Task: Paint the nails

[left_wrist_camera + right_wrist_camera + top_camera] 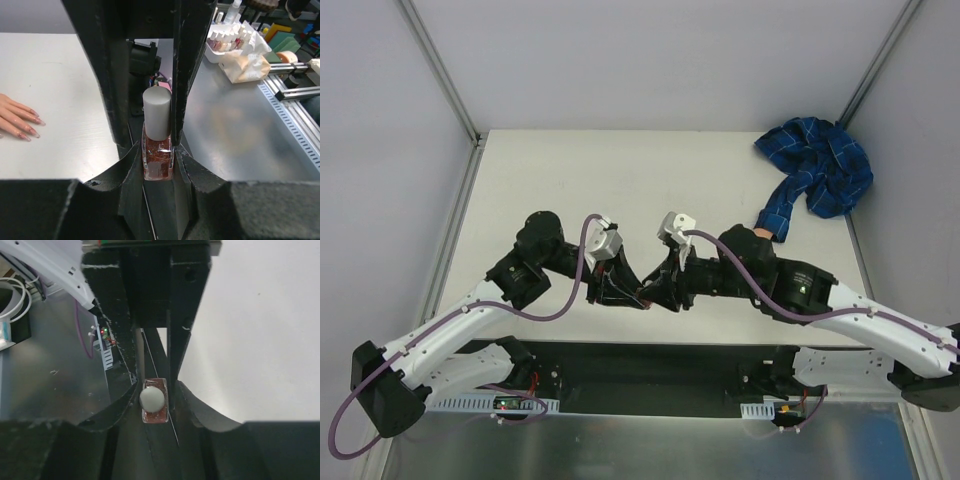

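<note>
White table (650, 180) fills the top view. L arm (450, 325) and R arm (840, 305) reach in from the near edge, bend inward & meet near ctr, just past the table's front edge. Blue plaid sleeve (817, 170) is bunched in the far R corner. Its fake hand (15, 116) lies flat on the table, mostly hidden behind the R arm from above, well apart from both grippers. L gripper (158, 150) is clenched on the glass body of a small bottle (158, 162) of reddish glitter polish, cap end pointing at the R gripper (155, 388). That one's jaws straddle the grey-white cap (157, 112) w/o clamping: one finger touches the cap's side, a gap shows on the other. Nails (30, 131), pinkish & glossy, are on the fingertips resting on the table, at the L edge of the L wrist view.
</note>
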Tool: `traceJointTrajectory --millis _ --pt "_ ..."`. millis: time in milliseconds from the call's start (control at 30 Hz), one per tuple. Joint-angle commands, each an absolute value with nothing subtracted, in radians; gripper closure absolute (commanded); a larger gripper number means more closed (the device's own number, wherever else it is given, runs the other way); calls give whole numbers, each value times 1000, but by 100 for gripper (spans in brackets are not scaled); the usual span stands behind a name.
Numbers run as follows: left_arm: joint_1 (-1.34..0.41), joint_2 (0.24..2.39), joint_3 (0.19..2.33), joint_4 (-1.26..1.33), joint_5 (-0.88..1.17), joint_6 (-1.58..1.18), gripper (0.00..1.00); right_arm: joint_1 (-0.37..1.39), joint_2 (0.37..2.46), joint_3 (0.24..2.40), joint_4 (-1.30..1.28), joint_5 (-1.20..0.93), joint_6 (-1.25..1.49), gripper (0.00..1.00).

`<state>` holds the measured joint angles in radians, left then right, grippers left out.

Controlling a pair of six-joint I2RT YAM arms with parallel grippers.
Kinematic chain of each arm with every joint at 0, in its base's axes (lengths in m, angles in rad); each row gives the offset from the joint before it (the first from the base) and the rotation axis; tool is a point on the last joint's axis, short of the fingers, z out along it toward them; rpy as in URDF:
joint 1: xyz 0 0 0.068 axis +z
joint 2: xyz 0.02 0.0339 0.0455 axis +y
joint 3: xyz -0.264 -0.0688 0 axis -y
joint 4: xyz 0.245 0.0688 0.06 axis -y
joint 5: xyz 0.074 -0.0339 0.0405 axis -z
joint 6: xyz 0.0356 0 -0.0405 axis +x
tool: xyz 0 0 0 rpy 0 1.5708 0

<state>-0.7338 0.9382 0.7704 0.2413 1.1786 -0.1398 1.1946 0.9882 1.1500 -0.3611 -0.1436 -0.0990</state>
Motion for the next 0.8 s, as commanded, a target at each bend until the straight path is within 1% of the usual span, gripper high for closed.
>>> traceJointTrajectory --millis 0,33,67,100,133,167,300,367,400,433,467,500,533,600,633,667,700,767 --pt "-741 919 782 319 1217 -141 100 1187 1003 1181 -325 -216 -132 73" --pt "-742 917 781 319 1203 -137 100 1187 1002 1180 -325 -215 -130 79" --pt "-741 908 779 307 1163 -132 100 1187 997 1178 -327 -209 -127 88" --pt "-741 894 779 298 1128 -121 100 1187 996 1169 -324 -204 -124 92" --pt "-738 887 779 287 1100 -111 100 1187 996 1166 -319 -201 -121 99" --pt "-739 881 778 264 1027 -103 100 1187 994 1157 -315 -192 -108 99" --pt "-724 822 752 258 861 -84 100 1193 1008 1091 -223 -128 -17 99" --pt "-715 793 738 253 760 -75 100 1247 1031 1063 -184 144 53 99" --pt "-716 782 732 249 715 -68 100 1293 1069 1071 -190 314 122 99" --pt "-716 772 726 242 677 -61 100 1407 1098 1110 -272 729 194 99" --pt "-716 753 721 226 602 -49 100 1448 1132 1150 -341 870 283 99" --pt "-716 746 719 216 579 -40 100 1501 1219 1188 -477 962 466 99" --pt "-716 739 719 209 565 -28 100 1518 1257 1272 -524 1083 518 99" --pt "-715 739 722 195 558 -9 100 1545 1363 1343 -598 1121 538 99" --pt "-716 741 723 195 563 -11 100 1546 1393 1411 -627 1132 543 99" --pt "-718 747 723 196 572 -11 100 1545 1408 1431 -644 1126 534 99" --pt "-722 753 726 195 587 -11 100 1536 1416 1443 -662 1103 511 98" --pt "-726 765 732 193 603 -15 100 1522 1388 1430 -654 1063 470 90"
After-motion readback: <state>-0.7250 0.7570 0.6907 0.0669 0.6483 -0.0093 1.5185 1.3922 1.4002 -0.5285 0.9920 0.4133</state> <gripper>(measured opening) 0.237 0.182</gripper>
